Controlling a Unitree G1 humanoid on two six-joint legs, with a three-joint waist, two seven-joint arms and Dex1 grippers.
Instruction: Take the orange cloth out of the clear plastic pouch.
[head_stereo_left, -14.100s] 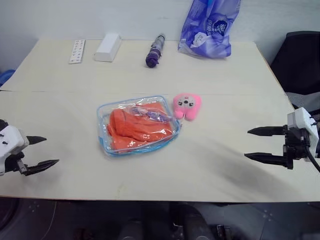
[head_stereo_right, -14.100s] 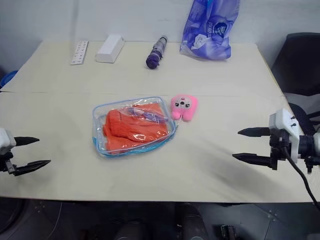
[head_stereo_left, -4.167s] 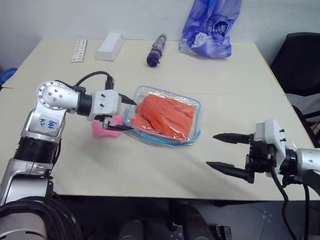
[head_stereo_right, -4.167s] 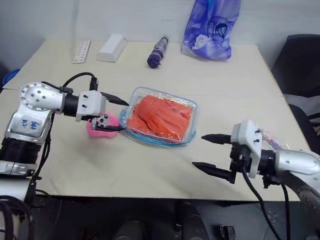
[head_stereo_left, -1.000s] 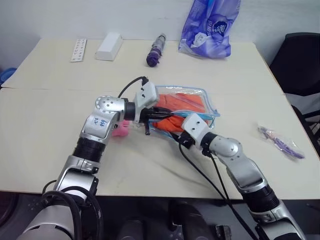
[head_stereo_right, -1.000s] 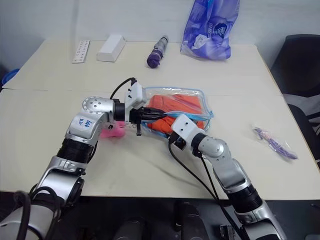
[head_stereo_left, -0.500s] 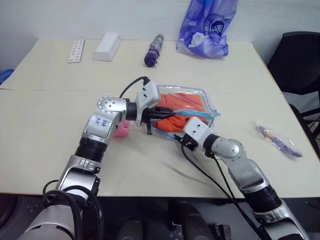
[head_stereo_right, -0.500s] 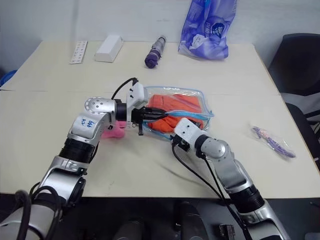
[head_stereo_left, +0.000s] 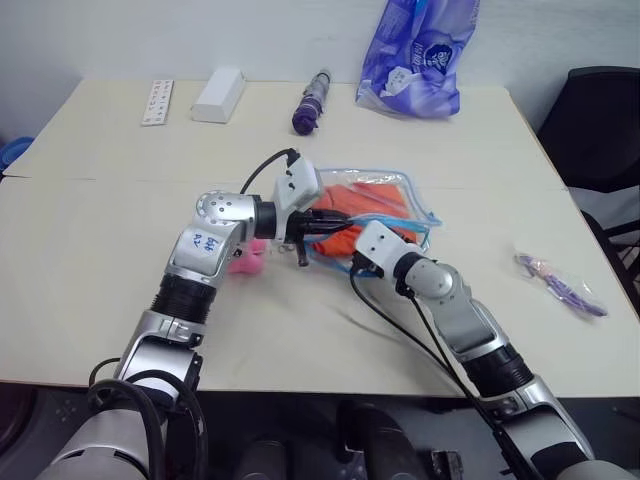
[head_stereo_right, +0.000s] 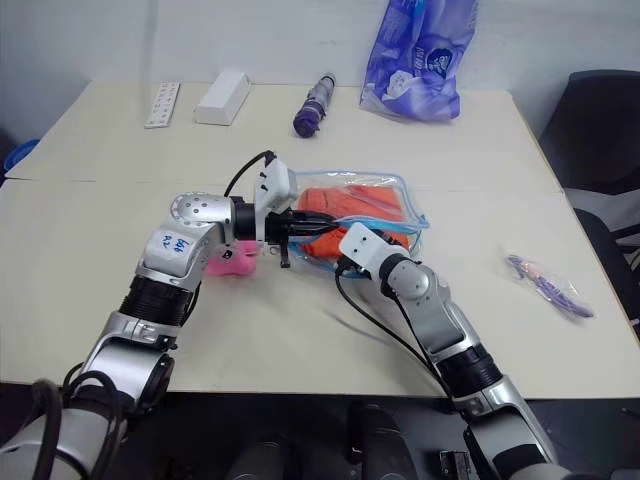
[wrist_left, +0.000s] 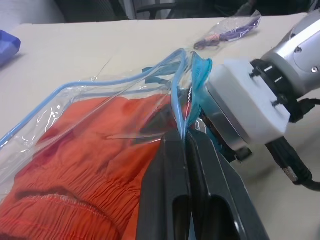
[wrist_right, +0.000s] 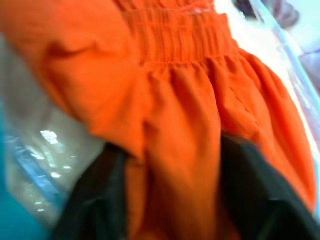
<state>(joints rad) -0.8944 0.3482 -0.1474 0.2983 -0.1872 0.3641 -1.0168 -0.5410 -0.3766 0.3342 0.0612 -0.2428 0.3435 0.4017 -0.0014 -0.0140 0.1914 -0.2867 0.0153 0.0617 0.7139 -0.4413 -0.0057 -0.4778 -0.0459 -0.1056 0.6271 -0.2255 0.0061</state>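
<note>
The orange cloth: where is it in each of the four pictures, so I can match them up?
Left eye view: orange cloth mid-table, inside the clear plastic pouch.
Right eye view: centre, in the pouch.
Left wrist view: lower left, behind clear plastic.
Right wrist view: centre.
Shared landmark: the pouch's light blue trim.

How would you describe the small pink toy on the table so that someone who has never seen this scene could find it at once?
Start at the table and find the clear plastic pouch with the orange cloth near its middle. Just to the robot's left of the pouch, partly behind the left arm, lies the pink plush toy. It is the sole pink, soft, rounded thing there.
</note>
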